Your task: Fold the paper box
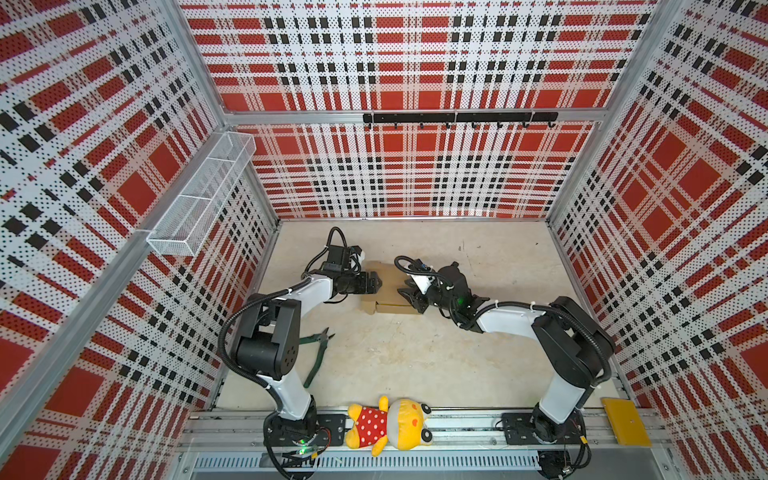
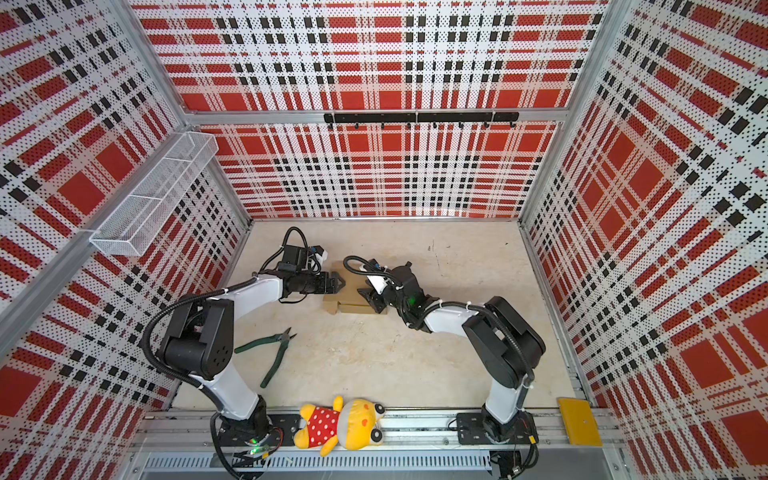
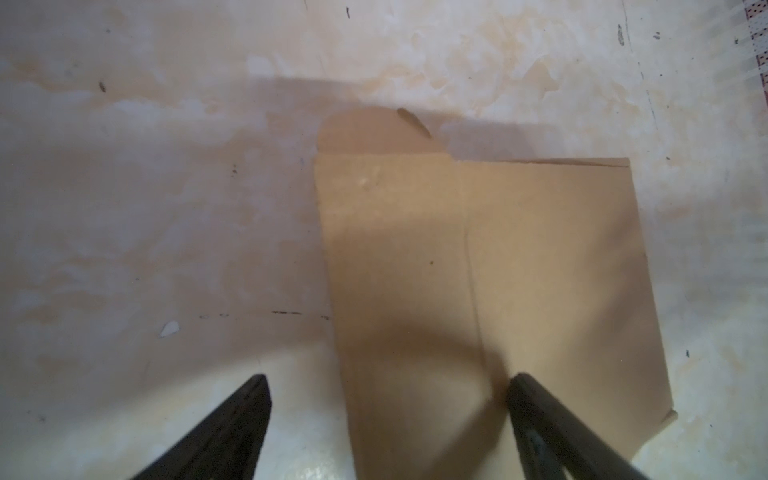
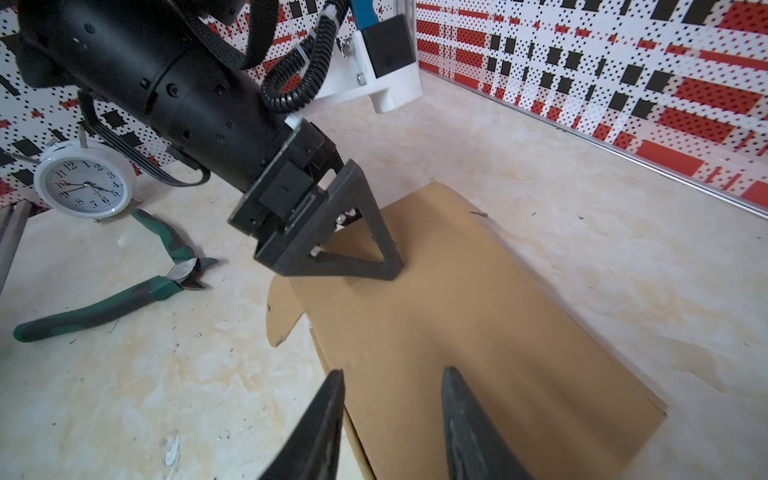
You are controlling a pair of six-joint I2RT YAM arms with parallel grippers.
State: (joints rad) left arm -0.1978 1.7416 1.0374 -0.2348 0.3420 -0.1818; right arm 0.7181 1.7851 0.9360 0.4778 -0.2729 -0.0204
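- Left gripper [image 3: 386, 382] spread wide and empty, one finger [image 3: 540, 415] over the flat-lying paper box [image 3: 478, 270], the other off its edge
- Right gripper [image 4: 392, 374] partly apart above the box's opposite end, gripping nothing
- Only the right wrist view shows the alarm clock [image 4: 85, 183], beyond the green pliers [image 4: 104, 303] beside the box

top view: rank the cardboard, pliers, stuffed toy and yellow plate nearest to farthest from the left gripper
From the left gripper, in a top view:
1. cardboard, right at its tips, mid table
2. pliers, toward the front, on the left
3. stuffed toy, on the front rail, middle
4. yellow plate, front right corner
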